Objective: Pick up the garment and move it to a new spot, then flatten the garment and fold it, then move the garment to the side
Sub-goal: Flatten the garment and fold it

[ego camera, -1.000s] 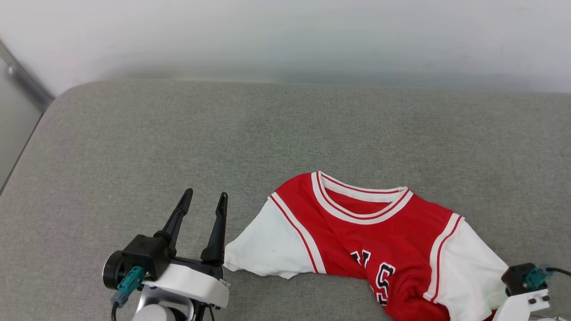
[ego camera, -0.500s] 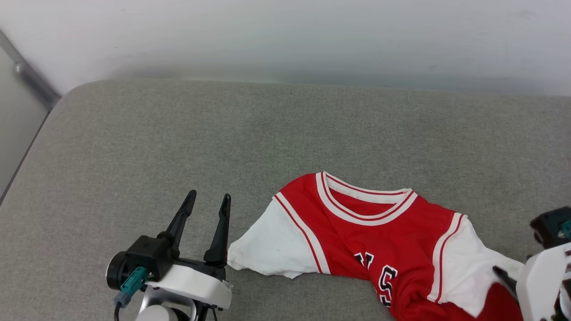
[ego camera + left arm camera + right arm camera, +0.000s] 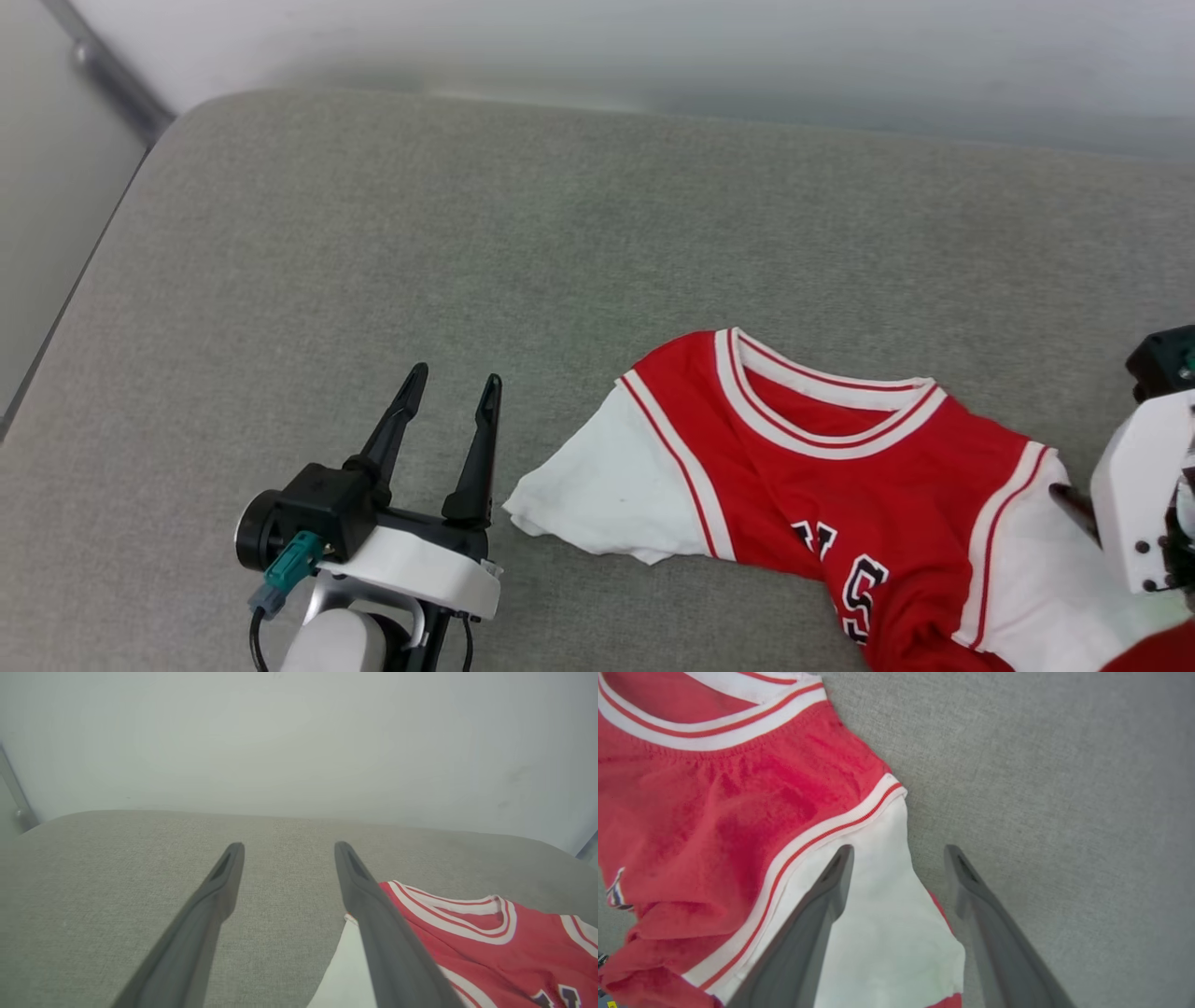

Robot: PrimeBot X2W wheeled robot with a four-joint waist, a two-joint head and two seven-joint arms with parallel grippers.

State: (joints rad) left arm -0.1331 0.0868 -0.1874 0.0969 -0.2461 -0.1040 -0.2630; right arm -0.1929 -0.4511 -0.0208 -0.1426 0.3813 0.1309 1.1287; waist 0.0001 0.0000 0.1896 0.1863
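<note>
Your right gripper (image 3: 899,851) has just let go. A second ago it sat low in the bunched cloth at the near right. Now it is up over the jersey with its jaws wide apart and nothing clamped. One finger hangs over the white right sleeve (image 3: 878,924), the other over bare cushion. Can't tell if a tip brushes the cloth.

Your left gripper (image 3: 451,378) is as before: jaws apart, empty, just beside the tip of the white left sleeve (image 3: 607,490), apparently not touching.

The whole head picture has also shifted. That is the camera, not the shirt; the outline of the cloth matches the earlier shots.

The red Bulls jersey (image 3: 840,485) lies front-up on the near right part of the grey cushion (image 3: 467,233), held by nobody. Its left sleeve is spread out. The lower body is crumpled and runs off the bottom of the head view. The black lettering (image 3: 864,583) is half lost in a fold. The striped collar (image 3: 822,425) points to the far side.

Judgement: the relocate step looks done and flattening is next. You will likely need both grippers to pull out the bunched lower part and the right sleeve.

Beyond the collar there is plenty of cushion, up to the pale wall (image 3: 653,37).
</note>
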